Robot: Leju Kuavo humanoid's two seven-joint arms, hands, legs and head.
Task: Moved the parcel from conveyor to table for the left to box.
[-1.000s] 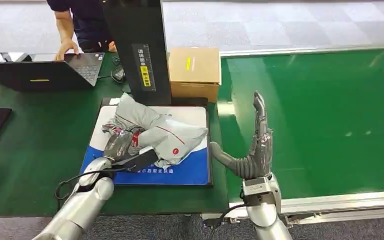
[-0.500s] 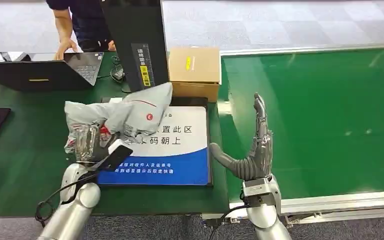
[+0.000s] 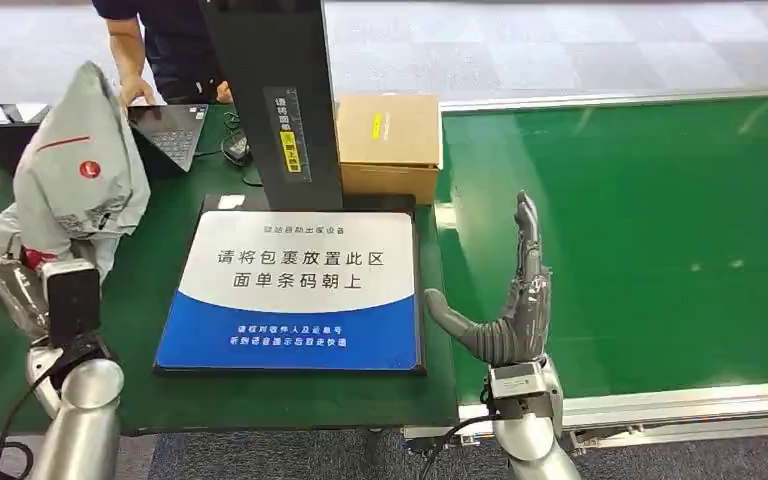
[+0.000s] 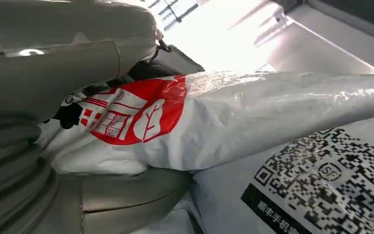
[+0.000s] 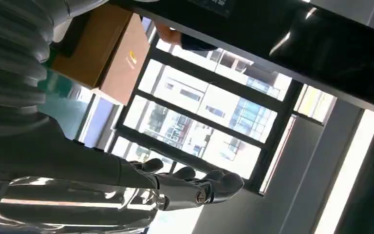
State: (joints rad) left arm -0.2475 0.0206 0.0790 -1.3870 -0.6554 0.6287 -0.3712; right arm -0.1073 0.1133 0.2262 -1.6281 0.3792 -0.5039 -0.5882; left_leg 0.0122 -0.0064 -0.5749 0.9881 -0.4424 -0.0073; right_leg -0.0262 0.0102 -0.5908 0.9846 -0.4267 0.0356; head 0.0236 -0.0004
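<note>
Parcel [image 3: 78, 170] above green table [image 3: 160, 290].

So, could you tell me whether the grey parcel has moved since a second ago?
Yes. The left hand has lifted the grey parcel off the blue-and-white mat and carried it left, up by the laptop.

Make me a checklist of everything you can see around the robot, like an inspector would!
Surface: green table carrying a blue and white mat; green conveyor to the right.
Job's things: grey parcel held up over the table's left side; its QR label faces the wrist camera.
Clutter: cardboard box, laptop, black post.
Hands: left hand grips the parcel; right hand open, fingers upright.
Cables: black cable by the left arm.
Surroundings: a person at the laptop.
</note>
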